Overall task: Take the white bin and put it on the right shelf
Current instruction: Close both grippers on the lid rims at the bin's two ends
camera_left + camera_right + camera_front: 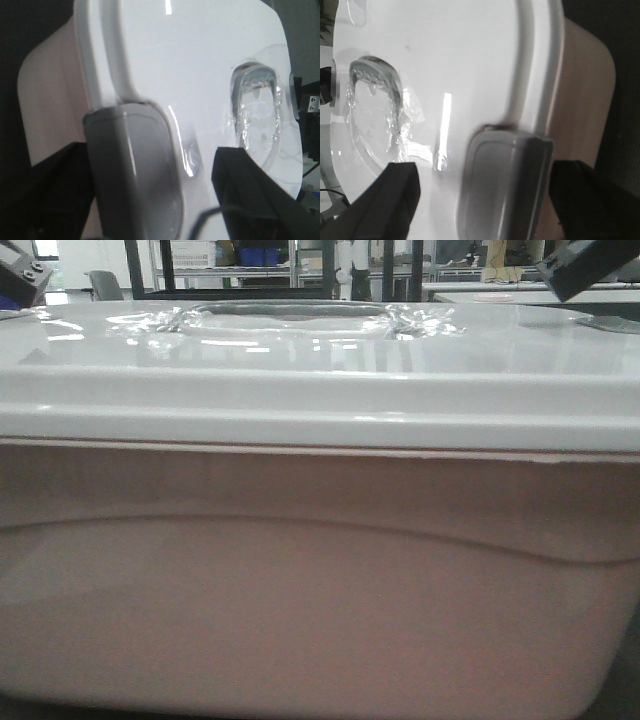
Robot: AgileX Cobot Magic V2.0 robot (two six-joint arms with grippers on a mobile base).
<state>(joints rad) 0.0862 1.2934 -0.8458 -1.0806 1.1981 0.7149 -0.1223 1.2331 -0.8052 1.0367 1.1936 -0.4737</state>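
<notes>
1. Left gripper [150, 155]: dark fingers spread wide, one over the lid and one outside the end wall, with the moulded grey plastic clip [135, 170] between them. There is a visible gap beside the clip, so it straddles but does not squeeze
2. Right gripper [485, 167]: the mirror picture at the other end, fingers apart around that end's matching grey clip [505, 185], with nothing pinched
3. Between the arms sits the large rectangular white bin [320, 620] of translucent pinkish plastic, filling the front view under its glossy white lid [300, 360]. The recessed handle [290, 318] shows under crinkly clear film
4. My call is that this is the grab, just before the lift. Both sets of fingers should close together on the rim at the clips, seated deep. The lid is slick, so a shallow bite could slide
5. Lift evenly on both sides, because a tub this broad will tip if one arm leads
6. Pale metal racking [225, 273] shows far behind; I can't tell whether it is the right shelf
</notes>
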